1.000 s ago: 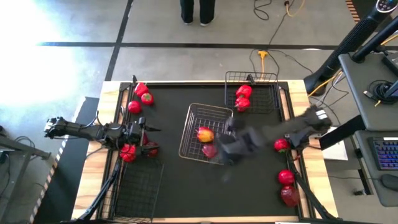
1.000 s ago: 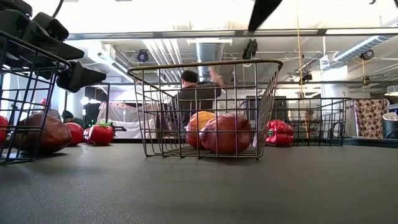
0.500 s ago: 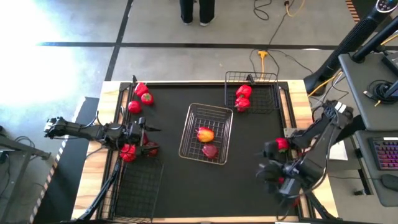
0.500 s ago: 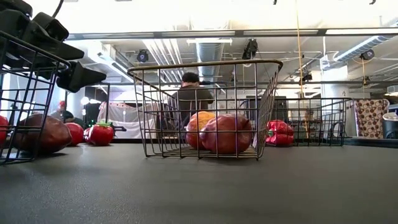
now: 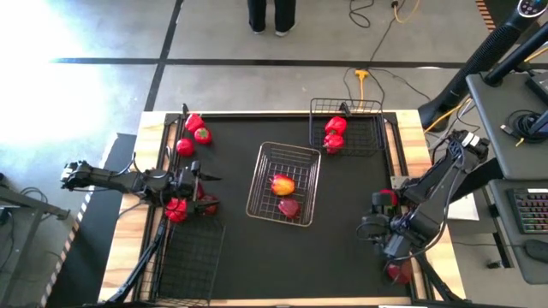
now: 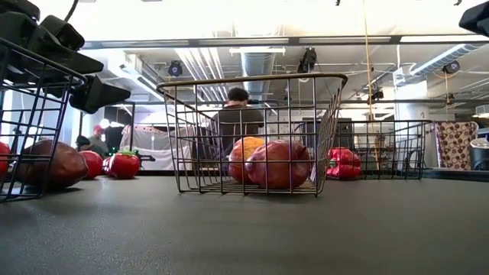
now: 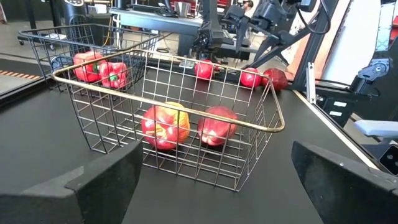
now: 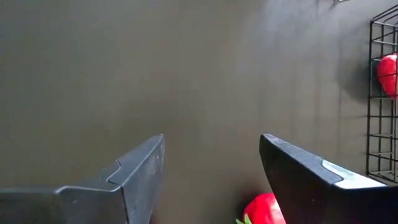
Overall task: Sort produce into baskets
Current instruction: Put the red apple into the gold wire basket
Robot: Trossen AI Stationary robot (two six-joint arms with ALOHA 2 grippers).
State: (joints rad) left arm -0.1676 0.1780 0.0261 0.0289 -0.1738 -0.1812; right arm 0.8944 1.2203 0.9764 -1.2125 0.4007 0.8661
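Observation:
The silvery basket [image 5: 284, 180] stands mid-table with a yellow-red apple [image 5: 282, 184] and a dark red apple [image 5: 289, 207] in it; both show in the left wrist view [image 7: 165, 124] [image 7: 217, 124]. A black basket [image 5: 347, 127] at the far right holds two red peppers [image 5: 335, 133]. Another black basket [image 5: 188, 257] stands near left. My right gripper [image 8: 211, 149] is open above the mat at the right, a tomato [image 8: 264, 208] just below it. My left gripper [image 7: 217, 155] is open and empty at the left, facing the silvery basket.
A pepper [image 5: 194, 122], a tomato [image 5: 203, 134] and more red produce [image 5: 185, 146] [image 5: 176, 208] lie on the mat by the left arm. A tomato [image 5: 385, 198] and a dark red apple [image 5: 398, 272] lie by the right arm. A person stands beyond the far edge.
My right gripper has swung away from the silvery basket toward the table's right near corner and now hangs over the produce there. The dark red apple stays in the silvery basket beside the yellow-red one.

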